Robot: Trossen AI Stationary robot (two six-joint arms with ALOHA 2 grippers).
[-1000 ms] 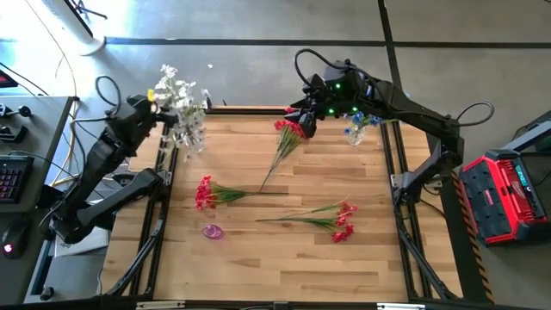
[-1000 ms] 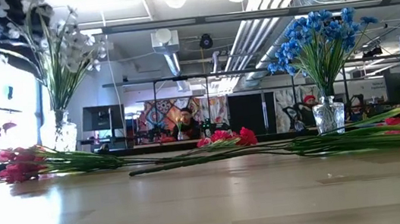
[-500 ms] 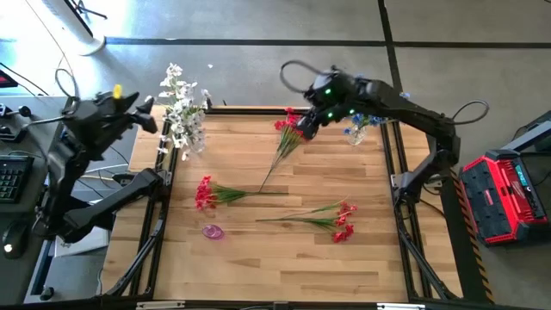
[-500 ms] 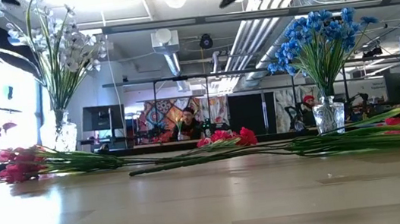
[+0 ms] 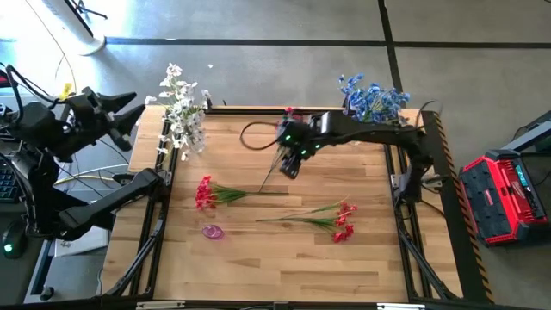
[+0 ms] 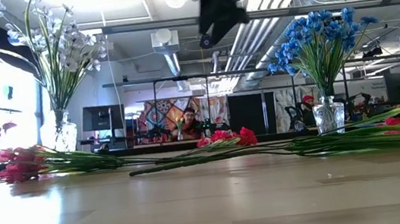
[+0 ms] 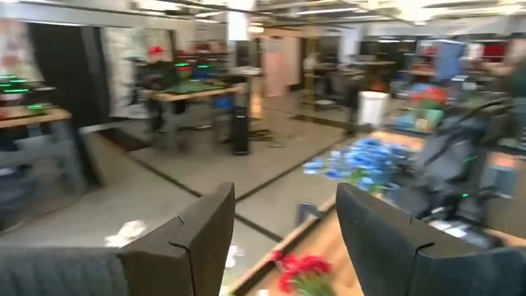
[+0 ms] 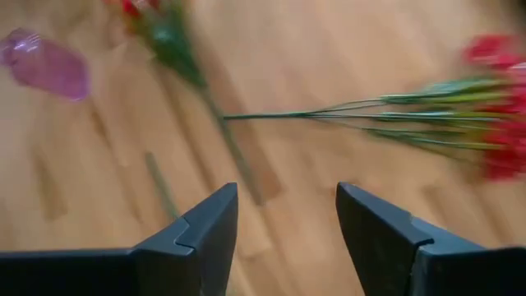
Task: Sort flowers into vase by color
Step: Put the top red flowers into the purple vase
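Red flower bunches lie flat on the wooden table [image 5: 258, 250] in the high view: one [image 5: 215, 193] left of centre, one [image 5: 331, 217] right of centre in the lower half, and a third [image 5: 277, 159] running diagonally up toward the top middle, its blossoms under the right arm. White flowers [image 5: 181, 112] stand in a clear vase at the table's upper-left corner, and blue flowers [image 5: 373, 98] stand in a vase at the upper right. A small purple vase [image 5: 212, 231] sits empty near the lower left, just below the left red bunch.

The right gripper [image 5: 291, 165] hangs above the diagonal bunch near the top centre, fingers spread and holding nothing. The left gripper [image 5: 122, 116] is off the table at the frame's left edge, fingers also spread and empty.
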